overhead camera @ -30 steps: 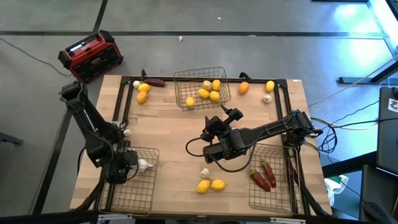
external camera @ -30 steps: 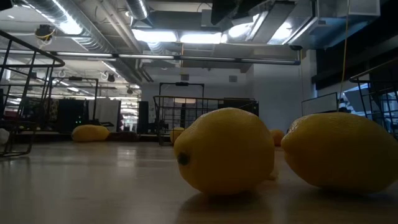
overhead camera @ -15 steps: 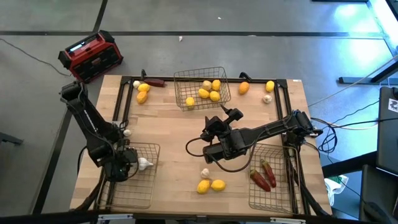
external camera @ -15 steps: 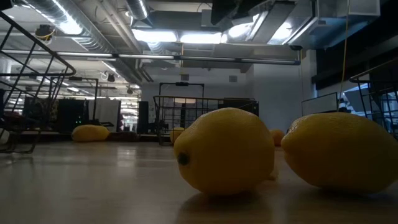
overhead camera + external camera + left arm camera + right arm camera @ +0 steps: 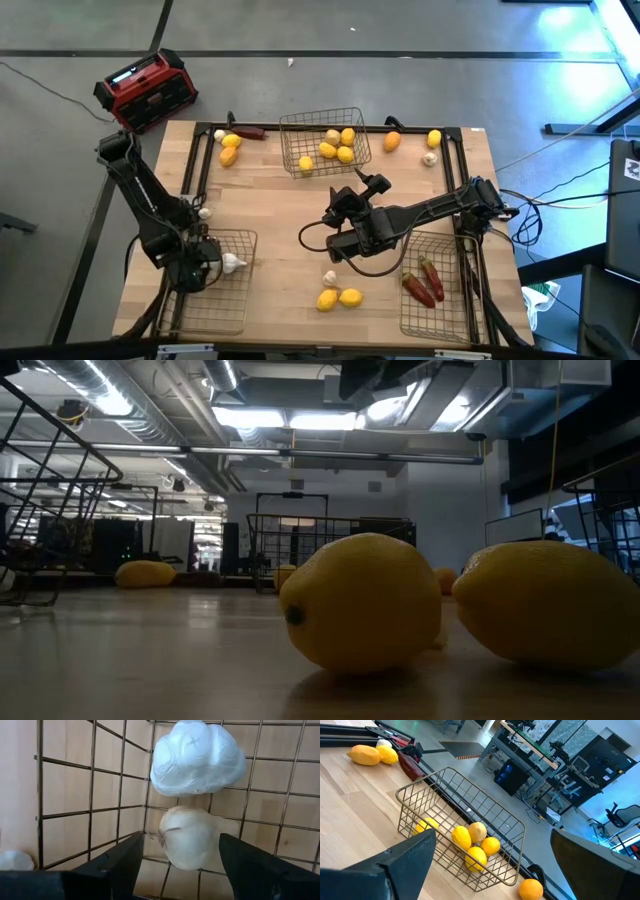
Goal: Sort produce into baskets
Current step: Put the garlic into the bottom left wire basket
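Observation:
My left gripper (image 5: 200,268) is open and points down into the left wire basket (image 5: 222,300). In the left wrist view a cream garlic bulb (image 5: 187,837) lies on the mesh just past my left gripper (image 5: 180,870), between its two fingers. I see no touch. A white garlic bulb (image 5: 197,757) lies beyond it and also shows in the high view (image 5: 232,263). My right gripper (image 5: 358,192) is open and empty over mid-table, facing the far basket (image 5: 323,140), which holds several lemons (image 5: 470,845). The right basket (image 5: 450,300) holds dark red chilies (image 5: 420,285).
Two lemons (image 5: 338,298) and a garlic bulb (image 5: 329,278) lie near the front edge. They fill the low view (image 5: 360,605). Loose lemons (image 5: 230,148), a chili (image 5: 250,132), an orange fruit (image 5: 392,141) and garlic (image 5: 430,158) lie along the far edge. A red-and-black box (image 5: 147,90) stands off the table.
The left basket has shifted a little under my left gripper. In the low view its wire rim stands higher and farther right than a second ago. My right arm has kept still.

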`<state>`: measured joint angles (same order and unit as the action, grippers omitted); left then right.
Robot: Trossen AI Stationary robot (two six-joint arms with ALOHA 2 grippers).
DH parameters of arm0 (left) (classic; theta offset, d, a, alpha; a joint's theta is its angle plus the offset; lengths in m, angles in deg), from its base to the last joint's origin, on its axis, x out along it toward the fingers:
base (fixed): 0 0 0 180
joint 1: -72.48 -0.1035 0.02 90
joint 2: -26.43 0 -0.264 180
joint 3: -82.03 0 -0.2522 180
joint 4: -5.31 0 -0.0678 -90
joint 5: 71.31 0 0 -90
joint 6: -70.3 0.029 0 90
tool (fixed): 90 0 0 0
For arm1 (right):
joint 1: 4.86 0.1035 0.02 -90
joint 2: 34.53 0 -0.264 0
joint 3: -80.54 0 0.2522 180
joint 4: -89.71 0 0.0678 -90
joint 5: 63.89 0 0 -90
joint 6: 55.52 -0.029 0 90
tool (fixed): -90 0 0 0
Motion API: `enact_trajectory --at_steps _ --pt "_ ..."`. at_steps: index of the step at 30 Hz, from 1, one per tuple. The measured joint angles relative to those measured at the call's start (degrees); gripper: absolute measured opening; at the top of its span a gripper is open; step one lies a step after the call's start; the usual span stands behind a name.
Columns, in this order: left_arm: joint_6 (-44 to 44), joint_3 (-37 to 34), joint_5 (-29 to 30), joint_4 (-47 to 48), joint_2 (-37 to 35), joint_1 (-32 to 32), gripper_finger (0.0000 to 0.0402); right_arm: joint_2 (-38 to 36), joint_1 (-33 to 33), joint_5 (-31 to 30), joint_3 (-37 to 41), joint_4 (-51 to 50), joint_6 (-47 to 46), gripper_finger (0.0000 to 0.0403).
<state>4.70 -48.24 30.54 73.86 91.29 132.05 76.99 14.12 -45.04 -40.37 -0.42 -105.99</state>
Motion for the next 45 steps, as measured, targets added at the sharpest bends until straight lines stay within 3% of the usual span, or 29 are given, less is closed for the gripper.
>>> enact_trajectory --at_steps 14,22,31,45 --pt "0.8 4.3 -1.3 -0.5 0.0 0.0 0.0241 0.0 0.0 0.0 0.0 0.1 0.0 0.039" --pt "3.3 11.6 -1.1 4.4 -2.5 -1.5 0.024 0.0 0.0 0.0 0.0 0.1 0.0 0.039" --pt "9.0 19.0 4.4 17.1 -7.2 -7.9 0.024 0.0 0.0 0.0 0.0 0.0 0.0 0.039" --pt "10.7 20.0 14.2 33.5 -16.1 -23.5 0.024 0.0 -0.7 0.1 0.0 0.0 0.0 0.039"
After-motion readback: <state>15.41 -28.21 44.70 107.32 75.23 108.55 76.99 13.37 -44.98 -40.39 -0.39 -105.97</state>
